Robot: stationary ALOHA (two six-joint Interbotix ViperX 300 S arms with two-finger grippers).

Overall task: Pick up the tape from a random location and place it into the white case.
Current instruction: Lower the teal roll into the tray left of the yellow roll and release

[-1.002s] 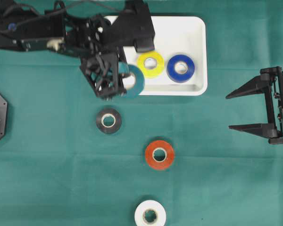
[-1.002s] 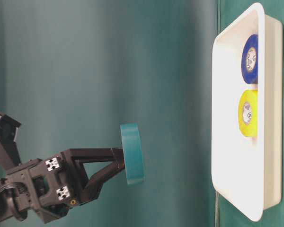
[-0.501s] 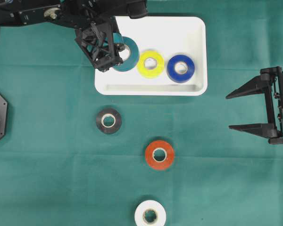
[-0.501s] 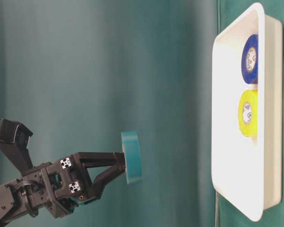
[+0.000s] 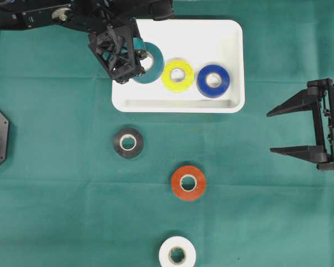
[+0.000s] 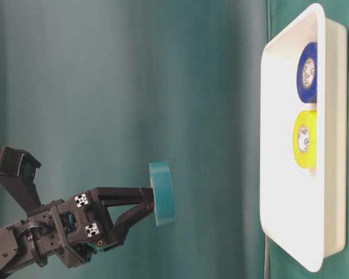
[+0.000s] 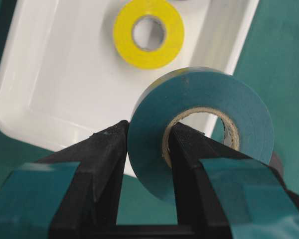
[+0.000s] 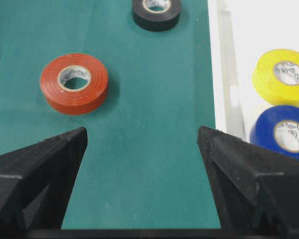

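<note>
Two rolls are already lying in the white case [image 5: 234, 67], and the left hand [image 7: 144, 149] is gripping the teal tape [image 7: 199, 129] through its core, one finger inside, holding it above the case for dropping, while the right hand [image 5: 292, 130] is waiting wide open, holding nothing.

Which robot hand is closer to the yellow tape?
The left gripper. It hangs just beside the yellow tape, holding the teal tape above the white case. The right gripper waits far off, fingers open.
</note>
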